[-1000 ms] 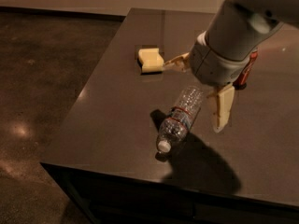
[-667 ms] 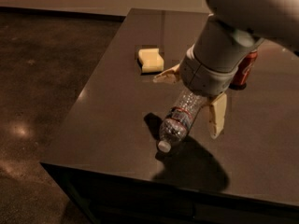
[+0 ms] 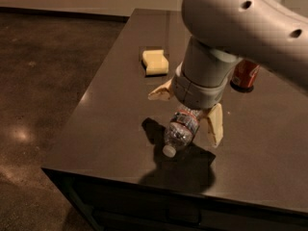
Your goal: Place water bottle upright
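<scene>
The water bottle [image 3: 180, 129] lies on its side on the dark table [image 3: 110, 129], near the front edge. It is clear and ribbed, and its white cap [image 3: 169, 151] points toward the front edge. My gripper [image 3: 187, 109] hangs over the bottle's base end, and the wrist hides that end. It is open: one tan finger [image 3: 161, 93] shows left of the bottle and the other [image 3: 214, 124] shows right of it. I cannot tell whether the fingers touch the bottle.
A yellow sponge [image 3: 155, 61] lies at the back left of the table. A red-orange soda can [image 3: 245, 74] stands behind my arm, partly hidden. The table's front and left edges drop to a dark floor [image 3: 43, 95].
My arm has moved left and lower, so the gripper now straddles the bottle's base end. The bottle has not moved.
</scene>
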Tool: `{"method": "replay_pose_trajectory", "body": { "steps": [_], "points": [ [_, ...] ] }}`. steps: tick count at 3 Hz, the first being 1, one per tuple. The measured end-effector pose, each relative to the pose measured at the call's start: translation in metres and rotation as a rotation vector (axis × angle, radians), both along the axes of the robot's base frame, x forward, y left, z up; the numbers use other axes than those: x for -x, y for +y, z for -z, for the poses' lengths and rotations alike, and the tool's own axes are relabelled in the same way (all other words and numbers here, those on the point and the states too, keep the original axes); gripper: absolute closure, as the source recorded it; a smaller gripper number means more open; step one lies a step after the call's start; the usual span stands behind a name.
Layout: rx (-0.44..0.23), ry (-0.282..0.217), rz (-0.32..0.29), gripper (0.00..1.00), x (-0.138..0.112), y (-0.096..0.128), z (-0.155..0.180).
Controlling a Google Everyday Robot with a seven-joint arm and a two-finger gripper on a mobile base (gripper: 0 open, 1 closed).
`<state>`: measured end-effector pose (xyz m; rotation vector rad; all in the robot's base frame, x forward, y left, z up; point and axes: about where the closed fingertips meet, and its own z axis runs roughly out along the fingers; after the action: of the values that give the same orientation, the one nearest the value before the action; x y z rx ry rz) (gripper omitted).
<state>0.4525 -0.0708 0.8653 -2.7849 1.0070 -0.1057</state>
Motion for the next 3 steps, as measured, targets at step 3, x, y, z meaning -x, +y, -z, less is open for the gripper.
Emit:
{"method": "replay_pose_trajectory", "body": {
  "steps": [3],
  "points": [
    [0.133,-0.009,-0.081,0.18,-0.013,-0.002,0.019]
  ]
}}
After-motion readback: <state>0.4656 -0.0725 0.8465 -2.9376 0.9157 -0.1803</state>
